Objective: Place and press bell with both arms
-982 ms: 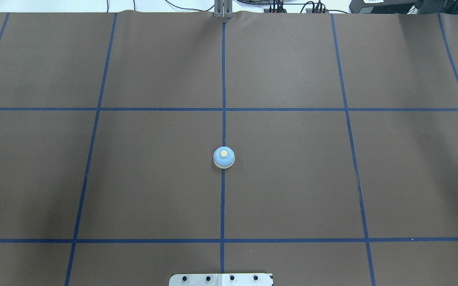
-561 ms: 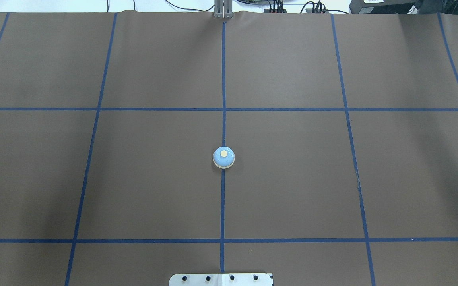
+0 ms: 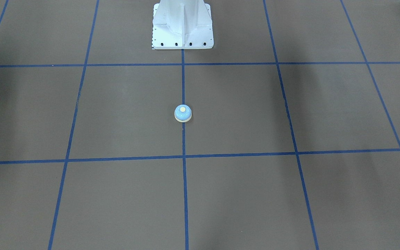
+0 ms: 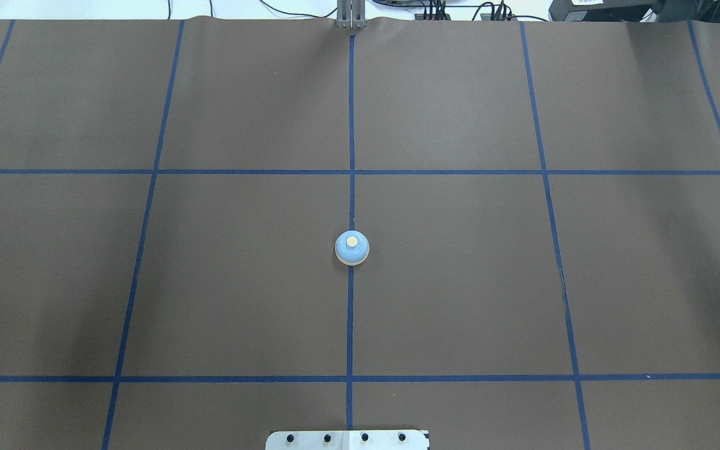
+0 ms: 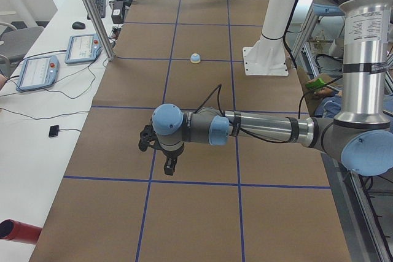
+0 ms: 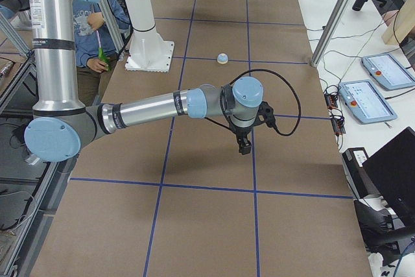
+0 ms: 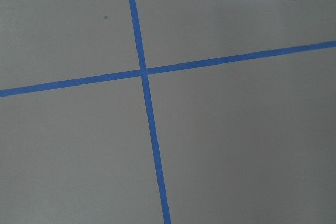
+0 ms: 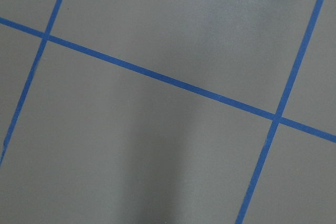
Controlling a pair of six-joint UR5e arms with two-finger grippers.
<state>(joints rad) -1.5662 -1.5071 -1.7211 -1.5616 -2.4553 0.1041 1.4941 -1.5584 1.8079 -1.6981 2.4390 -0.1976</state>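
Overhead exterior view: going left to right, the left part of the brown table [image 4: 241, 300] shows only blue tape lines [image 4: 141, 250]. Dead centre on the middle tape line sits the bell [image 4: 352, 248], upright, cream button on top, a little closer to the far edge than the robot's edge. The right part shows only more grid. Neither arm shows up here at all.

The side views fill that in. From the table's left end, the left arm [image 5: 264, 128] is stretched out low over the table near that end, its left gripper [image 5: 161, 149] pointing down at the paper, well apart from the bell [image 5: 195, 58]. From the other end, the right arm [image 6: 155, 107] does the same with the right gripper [image 6: 246, 135] hanging down, also well apart from the bell [image 6: 222, 58]. Both grippers only show in these side shots, so I honestly can't tell how far open either one is. Nothing appears to be held. Both wrist cams see only tape and paper.

My take: the bell looks already placed, so the step in hand is probably the approach for a press. Bring one arm in above the button first, come straight down on it, and keep the other arm out of the way so they don't bump. An off-centre push would probably just slide the bell along the paper.
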